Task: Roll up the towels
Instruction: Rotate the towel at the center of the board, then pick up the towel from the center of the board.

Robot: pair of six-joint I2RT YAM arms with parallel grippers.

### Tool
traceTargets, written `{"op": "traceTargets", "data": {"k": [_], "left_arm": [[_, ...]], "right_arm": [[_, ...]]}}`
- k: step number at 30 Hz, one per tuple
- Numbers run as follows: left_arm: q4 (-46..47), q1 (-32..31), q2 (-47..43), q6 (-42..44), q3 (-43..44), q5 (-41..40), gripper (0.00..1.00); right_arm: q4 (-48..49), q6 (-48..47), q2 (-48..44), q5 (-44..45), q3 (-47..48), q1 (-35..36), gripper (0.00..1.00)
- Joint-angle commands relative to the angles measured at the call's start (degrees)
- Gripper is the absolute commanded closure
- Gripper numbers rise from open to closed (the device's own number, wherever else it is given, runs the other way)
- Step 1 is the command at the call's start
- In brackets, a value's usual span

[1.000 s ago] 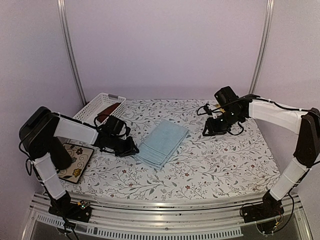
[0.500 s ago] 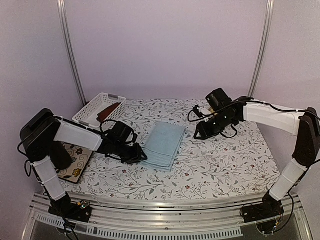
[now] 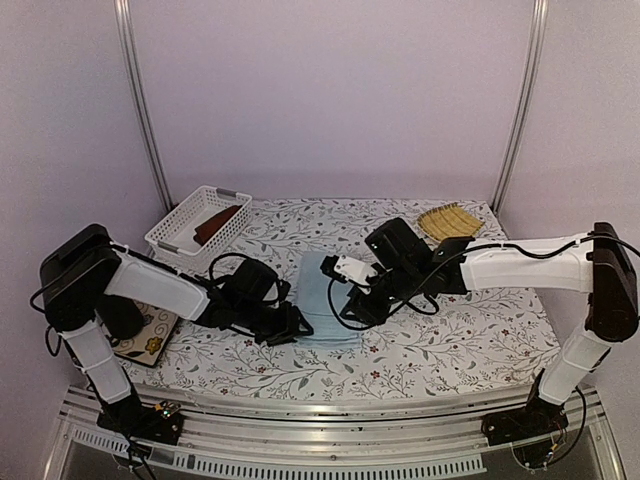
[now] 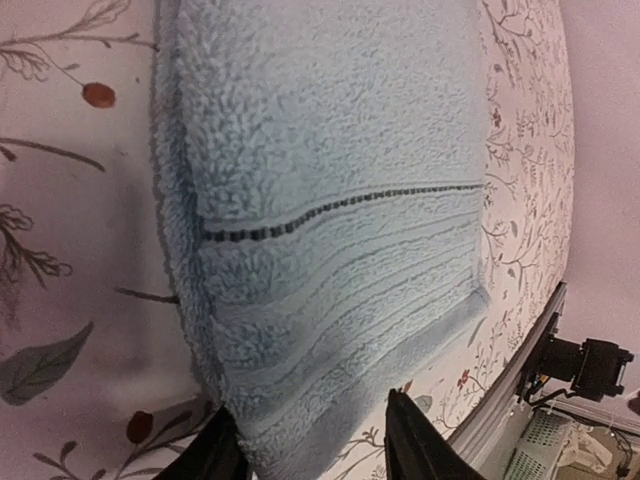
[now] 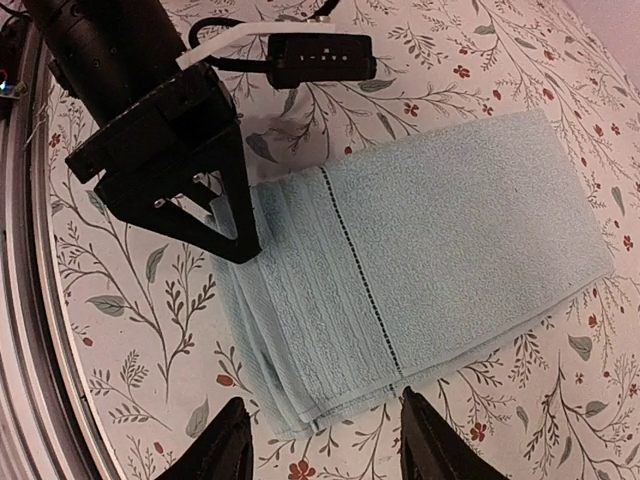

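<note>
The light blue towel lies folded flat on the flowered table. One short end sits between the parted fingers of the left gripper, which grips nothing. The right gripper hangs over that end's other corner, jaws apart and empty. The rust-red towel sits in the white basket, well beyond the left gripper

The left arm lies low, stretched rightward toward the middle, its jaws parted. The right arm extends leftward from the right side, wrist angled down, its jaws likewise standing apart.
</note>
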Motion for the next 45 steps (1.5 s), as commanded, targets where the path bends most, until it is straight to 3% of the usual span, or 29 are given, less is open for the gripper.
{"op": "traceTargets", "data": {"k": [1,6,11,16,22,45], "left_arm": [[-3.09,-4.96,2.7,-1.62,-1.86,1.95,0.5],[0.25,-7.18,0.89,-4.97,-5.45,0.21,0.49],[-1.56,-6.5,-5.86,-4.73,-8.58,-4.74,0.41],[-7.46,-6.04,-10.62,-0.66,-6.97,-8.63,0.29],[-8.53,-5.57,-13.22,0.77,-6.31,-9.64,0.04],[-15.08,1.51,-34.42,3.08,-11.49,-20.47,0.03]], "right_arm": [[5.06,-8.76,2.49,4.08,-1.94,2.34,0.48],[4.99,-13.14,3.27,6.89,-4.92,5.2,0.47],[6.09,-16.86,1.64,8.19,-10.46,7.21,0.48],[8.32,-21.16,-1.54,8.94,-14.62,7.75,0.47],[11.62,-25.25,-5.71,6.56,-18.19,9.97,0.46],[17.5,-28.54,5.08,11.71,-17.28,12.89,0.45]]}}
